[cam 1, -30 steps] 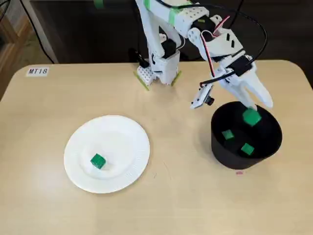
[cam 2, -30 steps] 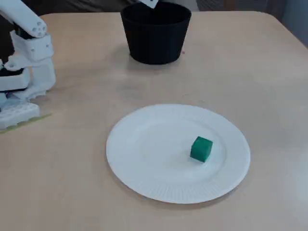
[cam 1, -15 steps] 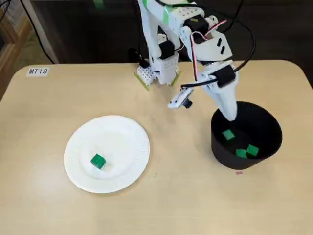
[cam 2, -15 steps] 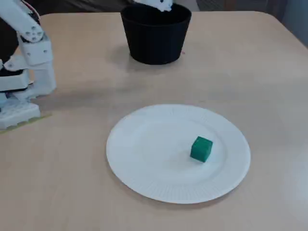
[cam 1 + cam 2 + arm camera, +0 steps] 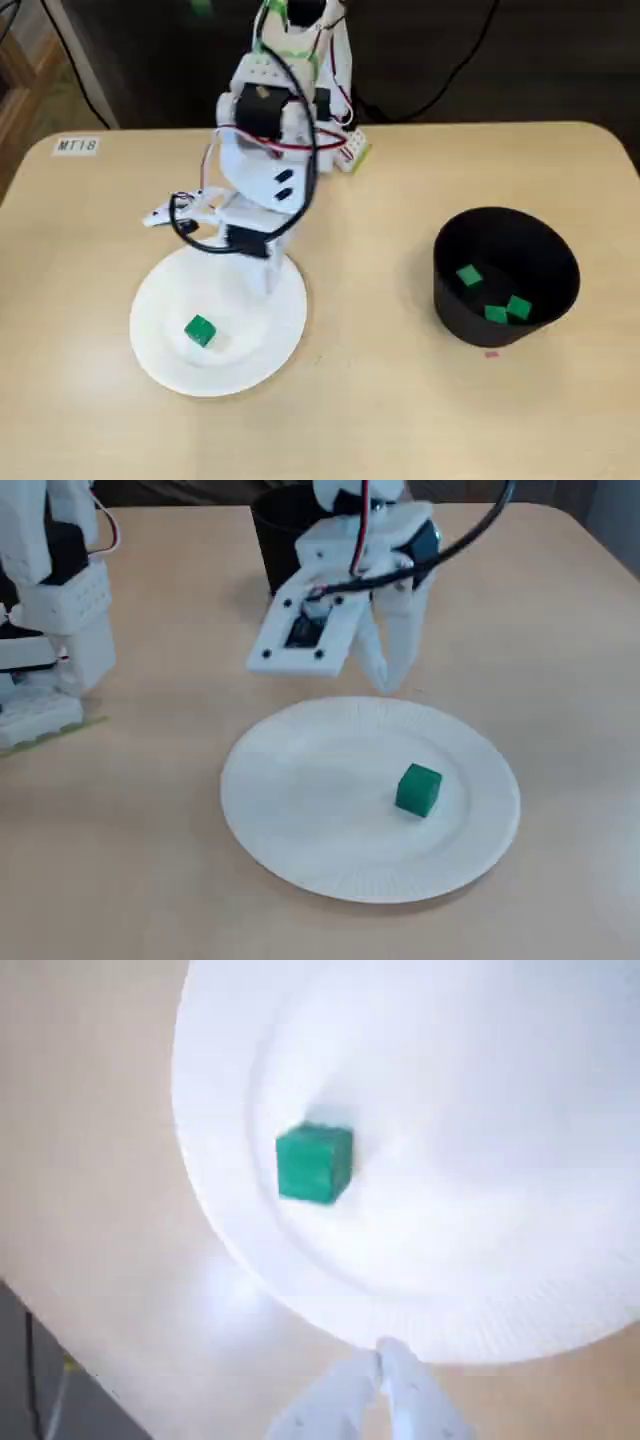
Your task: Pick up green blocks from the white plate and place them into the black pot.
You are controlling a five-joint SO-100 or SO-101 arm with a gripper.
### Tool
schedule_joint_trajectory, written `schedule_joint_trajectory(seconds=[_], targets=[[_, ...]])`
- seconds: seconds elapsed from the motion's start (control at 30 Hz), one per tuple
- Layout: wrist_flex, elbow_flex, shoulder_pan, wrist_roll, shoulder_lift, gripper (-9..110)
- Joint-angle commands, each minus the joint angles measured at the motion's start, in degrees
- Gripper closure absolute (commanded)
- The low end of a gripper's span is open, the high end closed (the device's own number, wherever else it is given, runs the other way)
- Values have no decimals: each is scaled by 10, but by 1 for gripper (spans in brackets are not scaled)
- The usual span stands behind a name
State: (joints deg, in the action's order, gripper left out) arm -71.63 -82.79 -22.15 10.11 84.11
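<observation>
Green block (image 5: 314,1164): sits alone on the white plate (image 5: 240,355), off-centre and clear of the rim.
Handling: small rigid cube, probably light, not fragile.
Grip site: two opposite flat faces, centred on the cube.
Gripper (image 5: 386,683): jaws pressed together and empty, above the plate's edge.
Black pot (image 5: 452,305): holds three cubes (image 5: 495,314).
Change: one second ago the gripper hung over the pot with a block between its jaws; now it is at the plate.
</observation>
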Motion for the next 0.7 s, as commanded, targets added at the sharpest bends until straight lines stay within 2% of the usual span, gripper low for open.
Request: schedule_joint_trajectory(seconds=[0.0, 0.2, 0.23, 0.33, 0.67], targets=[[-34, 93, -31, 19, -49, 104], [-101, 247, -49, 15, -161, 103], [-129, 279, -49, 3, -179, 93], [-198, 356, -47, -28, -227, 72], [-229, 367, -52, -30, -272, 70]])
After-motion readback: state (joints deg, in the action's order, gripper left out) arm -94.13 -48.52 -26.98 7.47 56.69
